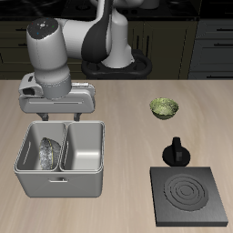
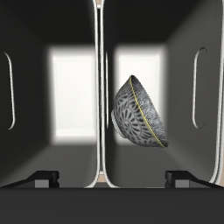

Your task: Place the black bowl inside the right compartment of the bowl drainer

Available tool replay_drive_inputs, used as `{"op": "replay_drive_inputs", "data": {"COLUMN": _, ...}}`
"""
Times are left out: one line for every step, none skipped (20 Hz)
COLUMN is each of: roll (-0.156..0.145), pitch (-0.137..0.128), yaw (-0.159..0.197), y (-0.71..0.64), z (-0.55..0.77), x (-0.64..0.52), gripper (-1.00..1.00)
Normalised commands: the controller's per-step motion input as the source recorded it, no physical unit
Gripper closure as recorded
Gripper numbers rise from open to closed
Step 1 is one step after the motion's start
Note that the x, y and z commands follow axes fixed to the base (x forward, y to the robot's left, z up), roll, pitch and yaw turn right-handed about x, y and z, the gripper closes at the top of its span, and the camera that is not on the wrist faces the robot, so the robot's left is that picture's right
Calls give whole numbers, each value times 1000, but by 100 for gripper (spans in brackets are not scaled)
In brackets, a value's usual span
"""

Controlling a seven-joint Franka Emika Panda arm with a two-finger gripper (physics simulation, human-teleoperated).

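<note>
Hovering over the drainer [image 1: 62, 157], pincer [image 1: 62, 116] with fingers spread and empty. Black bowl [image 2: 142, 114] lies tipped on its side in one well, leaning on that well's inner wall, directly below the pincer but offset to one side of the divider [image 2: 99, 87]. Judging it looks released; a green bowl [image 1: 165, 108] sits apart on the bench [image 1: 127, 136].

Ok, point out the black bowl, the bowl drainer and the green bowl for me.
black bowl [image 2: 140, 114]: wrist view, on its patterned outer wall.
bowl drainer [image 1: 60, 183]: exterior view, on its front outer wall.
green bowl [image 1: 164, 108]: exterior view, on the middle of the bowl.
</note>
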Motion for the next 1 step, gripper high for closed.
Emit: {"op": "replay_drive_inputs", "data": {"roll": 65, "pitch": -5, "yaw": -72, "y": 159, "z": 164, "x": -97, "gripper": -100}}
